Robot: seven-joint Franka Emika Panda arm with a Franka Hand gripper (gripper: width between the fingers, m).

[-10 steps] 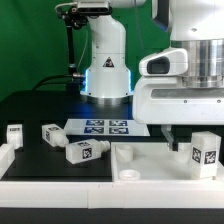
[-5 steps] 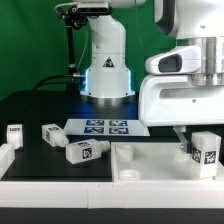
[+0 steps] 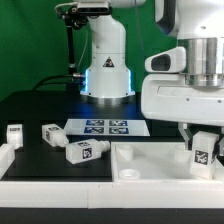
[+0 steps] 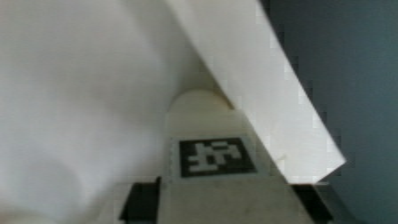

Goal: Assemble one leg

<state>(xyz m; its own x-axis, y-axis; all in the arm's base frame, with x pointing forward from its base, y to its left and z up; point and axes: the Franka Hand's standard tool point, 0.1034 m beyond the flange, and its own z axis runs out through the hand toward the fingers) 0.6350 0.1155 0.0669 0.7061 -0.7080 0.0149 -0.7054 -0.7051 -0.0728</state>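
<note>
Ext. view, L to R:

1. Leg, spare (image 3: 14, 133) – far L, lying by the L rim of the white tray frame (image 3: 60, 170). Tag faces camera.
2. Leg, spare (image 3: 52, 134) – just R of item 1, lying tilted on black table (image 3: 40, 105).
3. Leg, spare (image 3: 84, 151) – lying on its side, nearer the camera than item 2, tag on long side. Near item 2; can't tell if they touch.
4. Marker board (image 3: 106, 127) – flat, on table at foot of arm base (image 3: 106, 60), several tags on top. Behind items 2–3.
5. Panel (image 3: 150, 165) – large flat white part w/ raised rim, round socket (image 3: 131, 176) at its near L corner. Lies R of item 3.
6. Gripper (image 3: 203, 135) – far R, under bulky white wrist housing (image 3: 185, 90); dark fingers (image 3: 188, 131) point down.
7. Leg, task item (image 3: 204, 152) – white chunky post, upright, tag toward camera, over R part of panel. Sits betw. the fingers; its base is at panel level, contact w/ panel not clear.

Wrist view: leg (image 4: 217, 150) seen end-on betw. two dark pads (image 4: 139, 203), tag visible, white panel surface (image 4: 80, 90) behind, rim (image 4: 258, 70) running diagonally, dark table beyond.

Jaws: clenched on item 7, pads against both sides.
</note>
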